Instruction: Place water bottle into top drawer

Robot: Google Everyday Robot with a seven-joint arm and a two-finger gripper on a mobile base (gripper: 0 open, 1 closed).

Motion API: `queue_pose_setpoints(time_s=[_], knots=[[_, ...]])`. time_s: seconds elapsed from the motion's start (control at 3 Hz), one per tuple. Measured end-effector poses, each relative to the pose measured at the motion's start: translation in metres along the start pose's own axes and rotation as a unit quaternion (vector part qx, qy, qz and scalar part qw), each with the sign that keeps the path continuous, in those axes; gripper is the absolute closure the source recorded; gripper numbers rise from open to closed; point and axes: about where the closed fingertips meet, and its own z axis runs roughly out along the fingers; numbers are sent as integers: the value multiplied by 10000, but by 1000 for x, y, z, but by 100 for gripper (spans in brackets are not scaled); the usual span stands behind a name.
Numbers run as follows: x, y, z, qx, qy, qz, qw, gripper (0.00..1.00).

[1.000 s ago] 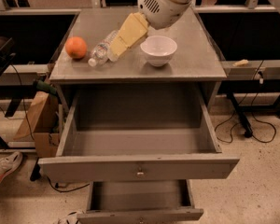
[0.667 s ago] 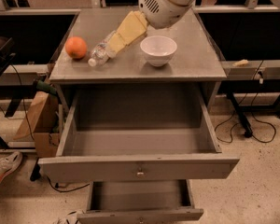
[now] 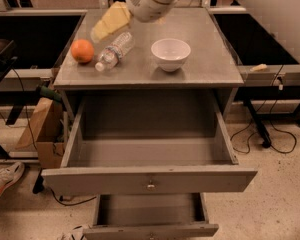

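The water bottle lies on its side on the grey tabletop, white cap pointing to the front left, between an orange and a white bowl. My gripper, pale yellow on a white wrist, hangs over the back left of the tabletop, just above and behind the bottle and the orange, and holds nothing that I can see. The top drawer is pulled wide open below the tabletop, and its grey inside holds nothing.
An orange sits just left of the bottle. A white bowl stands to its right. The narrower lower drawer is also open. A cardboard box, cables and a shoe lie on the floor at left.
My gripper has moved left, from over the bottle's base to the space above bottle and orange. The bottle still lies on the tabletop.
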Motion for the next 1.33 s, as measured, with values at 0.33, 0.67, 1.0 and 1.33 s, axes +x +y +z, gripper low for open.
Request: queue_pose_setpoints(time_s=[0.33, 0.67, 1.0, 1.33], knots=[[-25, -2, 43, 13, 45, 90, 9999, 0], [-45, 1, 85, -7, 156, 155, 9998, 0], [-60, 8, 122, 119, 285, 158, 9994, 0], [-60, 6, 156, 342, 345, 332, 9983, 0]])
